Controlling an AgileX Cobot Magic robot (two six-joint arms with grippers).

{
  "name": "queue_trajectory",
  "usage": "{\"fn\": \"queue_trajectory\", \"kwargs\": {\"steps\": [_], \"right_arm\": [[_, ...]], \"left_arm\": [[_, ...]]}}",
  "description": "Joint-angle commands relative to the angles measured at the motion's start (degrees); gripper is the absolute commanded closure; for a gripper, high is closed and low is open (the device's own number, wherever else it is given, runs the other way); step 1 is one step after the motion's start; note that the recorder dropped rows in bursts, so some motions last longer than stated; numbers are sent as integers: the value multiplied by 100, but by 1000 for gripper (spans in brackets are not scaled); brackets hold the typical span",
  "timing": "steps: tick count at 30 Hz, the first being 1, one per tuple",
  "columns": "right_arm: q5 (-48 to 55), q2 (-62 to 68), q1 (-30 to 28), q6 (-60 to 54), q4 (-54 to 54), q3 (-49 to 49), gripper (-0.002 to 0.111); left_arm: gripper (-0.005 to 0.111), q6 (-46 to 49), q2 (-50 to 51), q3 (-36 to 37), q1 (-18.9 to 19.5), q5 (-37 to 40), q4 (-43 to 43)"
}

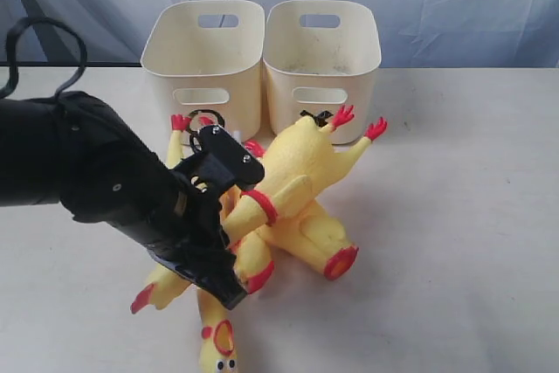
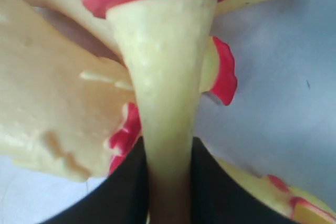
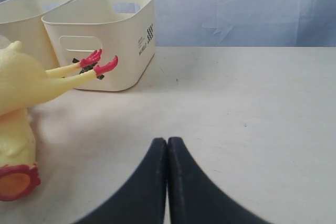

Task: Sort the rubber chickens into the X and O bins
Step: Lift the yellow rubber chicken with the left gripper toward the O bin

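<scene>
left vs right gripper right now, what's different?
The left gripper is shut on a rubber chicken by the neck; the right gripper is shut on nothing. The left is buried in the chicken pile; the right is off to the side above the table. Both are black.

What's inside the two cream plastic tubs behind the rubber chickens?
No toys show inside either. The left cream plastic tub shows only bare inner walls; the right cream plastic tub shows a bare floor with dark specks. Their front walls hide the nearest part of each floor.
</scene>
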Motion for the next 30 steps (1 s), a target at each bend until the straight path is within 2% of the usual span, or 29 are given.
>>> {"fn": "queue_trajectory", "kwargs": {"steps": [1,6,10,11,13,16,18,21,23,27,30], "right_arm": [[-42,-31,-13,-5,-8,28,108],[-42,-31,-13,-5,45,28,108],[-42,-31,-13,-5,45,28,108],[-42,-31,-13,-5,45,28,108],[-42,-31,-13,-5,45,28,108],[-42,-31,-13,-5,45,28,108],[-42,-31,-13,-5,56,28,108],[-42,-31,-13,-5,56,28,108],[-42,-31,-13,-5,56,28,108],[-42,-31,-13,-5,56,28,108],[-42,-31,-13,-5,56,28,108]], "left_arm": [[107,0,-437,-320,-32,808,-62],[107,0,-1073,-784,-32,1541,-117],[107,-228,-1595,-1251,-20,1655,-25],[107,-424,-1658,-1351,-20,1683,147],[107,-1283,-1731,-1630,-20,1895,1254],[107,-1946,-1731,-1832,-20,1951,2269],[107,-1933,-1678,-1935,97,1932,2597],[107,-1570,-1270,-2165,660,2217,2715],[107,-1331,-1018,-2281,901,2347,2807],[107,-959,-503,-2517,1214,2503,2991],[107,-714,-59,-2752,1303,2678,3250]]}}
